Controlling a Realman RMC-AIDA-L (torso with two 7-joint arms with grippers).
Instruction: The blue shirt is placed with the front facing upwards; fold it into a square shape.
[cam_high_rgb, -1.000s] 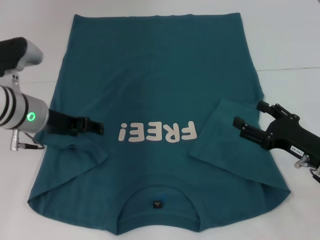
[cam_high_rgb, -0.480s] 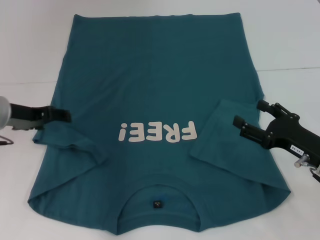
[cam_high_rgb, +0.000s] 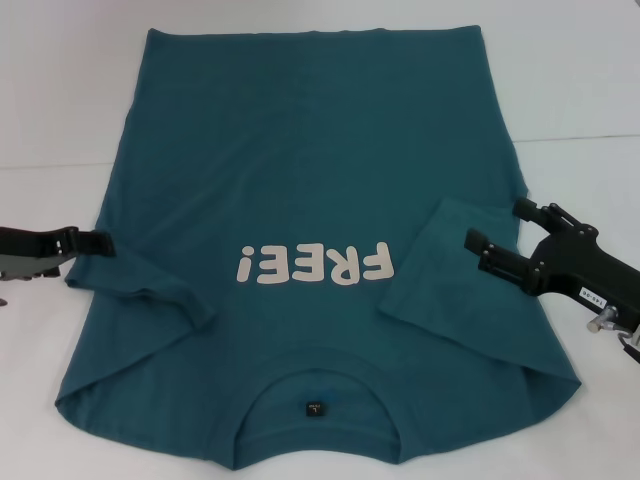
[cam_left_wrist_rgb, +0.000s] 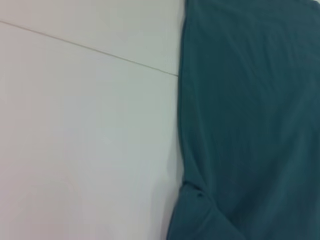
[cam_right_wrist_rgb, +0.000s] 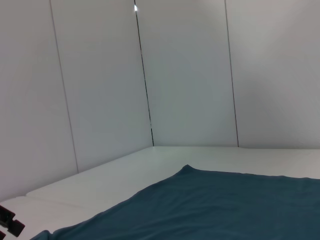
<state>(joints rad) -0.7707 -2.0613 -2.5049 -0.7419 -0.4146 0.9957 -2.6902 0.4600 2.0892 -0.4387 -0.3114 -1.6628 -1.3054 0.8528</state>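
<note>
Sleeves are seen folded inward on the shirt (cam_high_rgb: 310, 200), spread front-up on the table (cam_high_rgb: 60, 90) in the head view. The left gripper (cam_high_rgb: 95, 243) has been drawn back off the cloth to the shirt's left edge within 1 second; its fingers are open. The right gripper (cam_high_rgb: 497, 240) is held spread and empty over its folded sleeve. Side folds are judged next.

Left wrist view: teal cloth is shown beside bare table.

Right wrist view: the shirt's hem is seen lying flat.

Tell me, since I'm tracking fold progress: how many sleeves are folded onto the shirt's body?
2: the left sleeve beside the left gripper, the right sleeve under the right gripper.
</note>
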